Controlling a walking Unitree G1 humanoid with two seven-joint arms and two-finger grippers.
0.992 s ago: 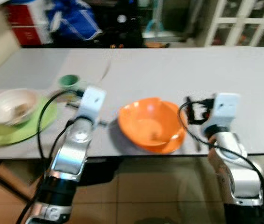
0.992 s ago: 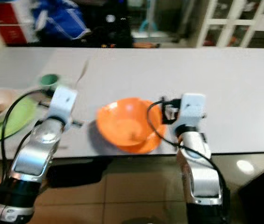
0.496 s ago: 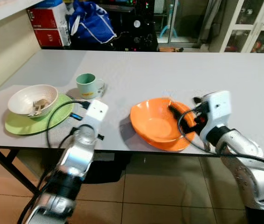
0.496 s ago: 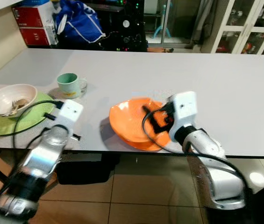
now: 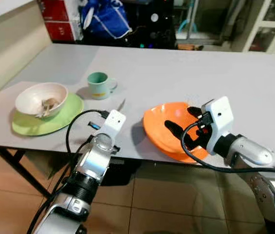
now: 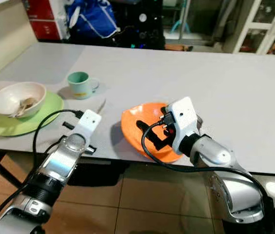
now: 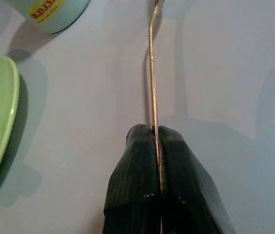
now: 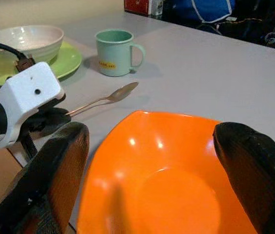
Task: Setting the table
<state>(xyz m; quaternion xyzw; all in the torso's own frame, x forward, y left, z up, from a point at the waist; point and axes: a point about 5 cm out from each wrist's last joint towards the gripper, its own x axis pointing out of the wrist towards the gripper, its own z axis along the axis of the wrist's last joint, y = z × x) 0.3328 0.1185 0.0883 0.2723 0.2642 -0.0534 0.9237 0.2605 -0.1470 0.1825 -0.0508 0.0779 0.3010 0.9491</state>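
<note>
An orange bowl (image 5: 160, 138) sits near the front edge of the grey table (image 5: 152, 68). My right gripper (image 5: 183, 121) is open, its black fingers (image 8: 62, 170) spread wide over the bowl's hollow. To the left, my left gripper (image 7: 155, 134) is shut on the handle of a metal spoon (image 5: 121, 104), which lies low over the table and points past the right of a green mug (image 5: 98, 84). Further left, a white bowl (image 5: 41, 99) with something inside rests on a green plate (image 5: 62, 119).
The table's front edge runs just under both wrists, with tiled floor (image 5: 142, 214) below. Behind the table stand a blue bag (image 5: 105, 19), red boxes (image 5: 59, 27) and a white glass-door cabinet (image 5: 268, 24). A pale wall (image 5: 6, 44) borders the left.
The whole view has shifted and sharpened. My right gripper has come from the bowl's right side to over its hollow. The left gripper stays near the front edge.
</note>
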